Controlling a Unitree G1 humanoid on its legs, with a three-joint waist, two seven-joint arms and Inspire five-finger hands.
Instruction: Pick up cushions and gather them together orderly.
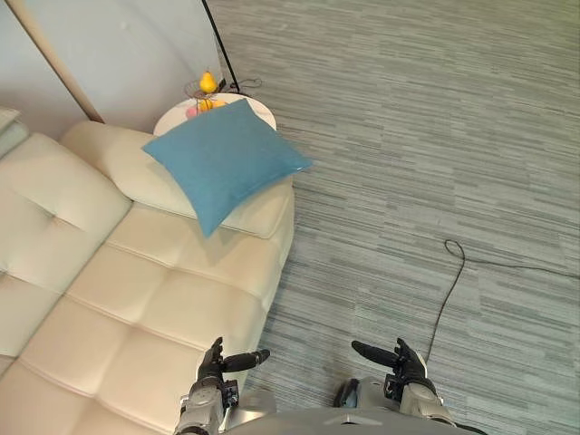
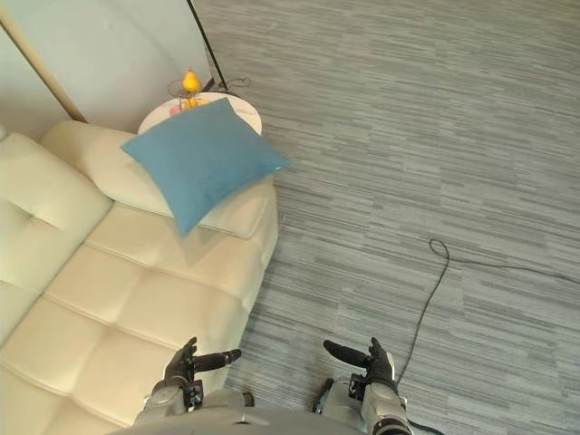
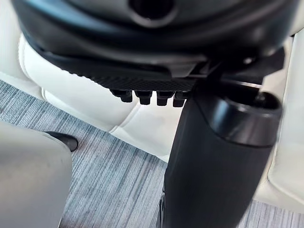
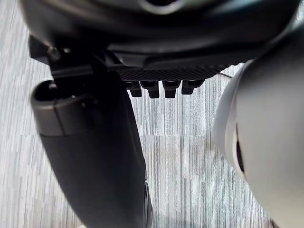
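A blue square cushion (image 1: 226,159) leans on the armrest of the cream sofa (image 1: 118,299), tilted with one corner pointing down toward the seat. My left hand (image 1: 216,364) hovers low over the sofa's front corner, fingers relaxed and thumb pointing right, holding nothing. Over the carpet, my right hand (image 1: 403,361) is also open and empty, its thumb pointing left. Both hands are far below the cushion. In the left wrist view, the thumb (image 3: 213,156) stands out over the sofa edge. The right wrist view has the thumb (image 4: 95,156) over bare carpet.
A small round white side table (image 1: 258,107) stands behind the sofa's armrest with a wire basket of yellow fruit (image 1: 207,89) on it. A thin black pole (image 1: 220,45) rises beside it. Grey striped carpet (image 1: 408,136) spreads to the right.
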